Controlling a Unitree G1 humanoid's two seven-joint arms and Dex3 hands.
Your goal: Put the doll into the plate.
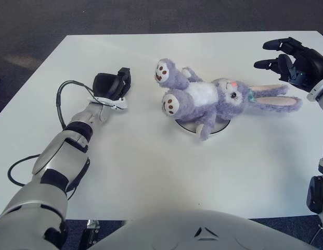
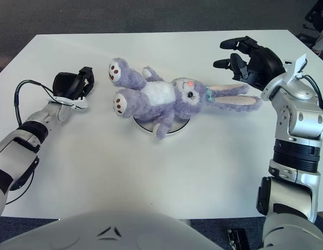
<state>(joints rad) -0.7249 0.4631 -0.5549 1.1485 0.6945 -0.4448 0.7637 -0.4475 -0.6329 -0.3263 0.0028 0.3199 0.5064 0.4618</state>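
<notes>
Purple bunny doll [image 2: 166, 99] lying on its back across the plate [image 2: 162, 126], white belly up, feet with brown paw prints pointing toward the left side of the desk [image 2: 151, 177]. Only a sliver of plate rim peeking out under the belly and one arm, because the doll is much bigger than the plate and covers nearly all of it. Torso sitting over the middle, so looks like the weight is resting where it should, with the legs hanging off one side and the head and long ears [image 2: 231, 99] trailing off the other onto the desk. Probably the best fit possible with a toy that long on a dish that small.

Right robot hand [image 2: 244, 60] up in the air just beyond the ear tips, fingers spread apart, nothing in them, not touching the doll. Reads like a release pose: open and lifted clear so the soft ears don't get dragged along. Task looks basically done from here, maybe just pulling the arm away left.

Left robot hand [image 1: 112, 86] showing to the left of the doll's feet, well apart from them, fingers curled in together and gripping nothing. Seems idle, kept out of the way so the plate area stays free. Black cable [image 1: 65, 96] looping along that forearm.

Main risk: floppy doll sliding off if bumped, since so little plate under it.
</notes>
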